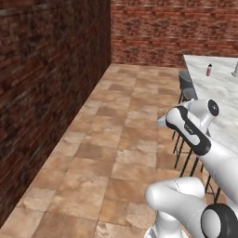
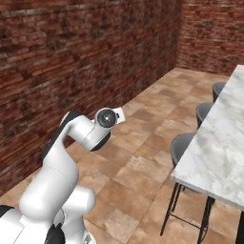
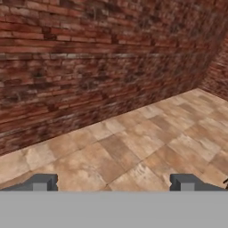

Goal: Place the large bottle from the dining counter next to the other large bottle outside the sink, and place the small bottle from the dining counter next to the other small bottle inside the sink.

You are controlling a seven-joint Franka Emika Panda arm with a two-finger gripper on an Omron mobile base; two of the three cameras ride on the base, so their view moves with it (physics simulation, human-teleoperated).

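In the left base view we see a brick wall (image 1: 46,93) from 9 to 12 o'clock, tiled floor (image 1: 116,148) through the middle, and at 1 to 3 o'clock the marble dining counter (image 1: 218,88), where a small red-and-white bottle (image 1: 209,69) stands upright at its far end with a pale bottle (image 1: 235,69) just right of it at the frame edge, and dark stools (image 1: 186,86) along its near side. In the hand view our gripper (image 3: 113,183) points at the wall and floor at 12 o'clock, its fingertips (image 3: 42,182) spread wide apart with nothing between them.
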